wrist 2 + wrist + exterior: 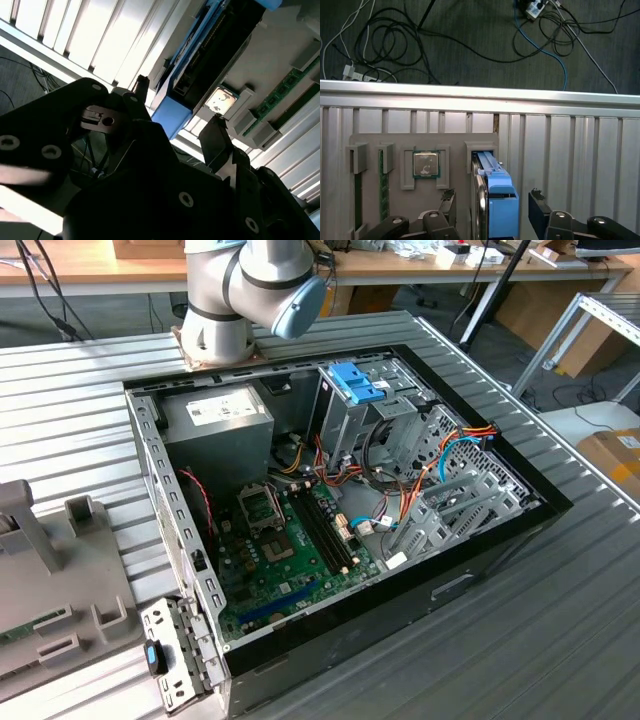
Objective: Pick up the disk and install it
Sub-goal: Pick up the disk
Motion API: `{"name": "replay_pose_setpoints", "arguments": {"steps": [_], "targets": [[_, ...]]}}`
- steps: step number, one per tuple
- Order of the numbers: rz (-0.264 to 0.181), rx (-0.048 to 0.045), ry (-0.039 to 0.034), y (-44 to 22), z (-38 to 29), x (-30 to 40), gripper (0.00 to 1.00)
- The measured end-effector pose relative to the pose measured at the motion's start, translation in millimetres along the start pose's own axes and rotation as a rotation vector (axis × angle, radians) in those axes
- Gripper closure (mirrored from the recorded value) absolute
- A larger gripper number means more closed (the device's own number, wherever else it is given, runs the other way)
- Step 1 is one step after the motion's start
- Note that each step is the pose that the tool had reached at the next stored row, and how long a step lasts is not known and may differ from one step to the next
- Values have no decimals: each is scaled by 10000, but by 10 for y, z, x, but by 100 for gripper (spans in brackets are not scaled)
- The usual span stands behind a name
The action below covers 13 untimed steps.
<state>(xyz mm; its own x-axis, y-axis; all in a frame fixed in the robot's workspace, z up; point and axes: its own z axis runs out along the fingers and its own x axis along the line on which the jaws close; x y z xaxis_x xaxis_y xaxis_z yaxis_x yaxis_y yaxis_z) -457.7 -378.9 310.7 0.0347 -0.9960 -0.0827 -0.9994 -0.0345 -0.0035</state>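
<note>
Currently the disk [501,212] stands on its edge in a slot of the grey holder [395,145], its blue carrier frame facing up towards the arm, and in the second wrist view the disk [215,45] runs away from the gripper [177,112] along the same holder. In the first wrist view the gripper [492,199] hangs just above it with its jaws spread wide: one of the fingers [448,200] sits on each side of the disk, both apart from it, gripping nothing. Beside the disk's slot the holder carries a processor chip [426,164] and two memory sticks [357,195]. The holder [60,570] rests on the ribbed metal table [80,420] at the exterior view's left, near the open computer case [340,490]. Cables [395,35] trail over the floor beyond the table's edge
</note>
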Motion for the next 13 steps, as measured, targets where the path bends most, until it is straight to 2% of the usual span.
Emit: {"name": "replay_pose_setpoints", "arguments": {"steps": [2,3,4,5,13], "targets": [[0,0,0,0,0,0,33],[0,0,0,0,0,0,46],[0,0,0,0,0,1,52],[0,-1,1,0,-1,1,63],[0,0,0,0,0,2,63]]}}
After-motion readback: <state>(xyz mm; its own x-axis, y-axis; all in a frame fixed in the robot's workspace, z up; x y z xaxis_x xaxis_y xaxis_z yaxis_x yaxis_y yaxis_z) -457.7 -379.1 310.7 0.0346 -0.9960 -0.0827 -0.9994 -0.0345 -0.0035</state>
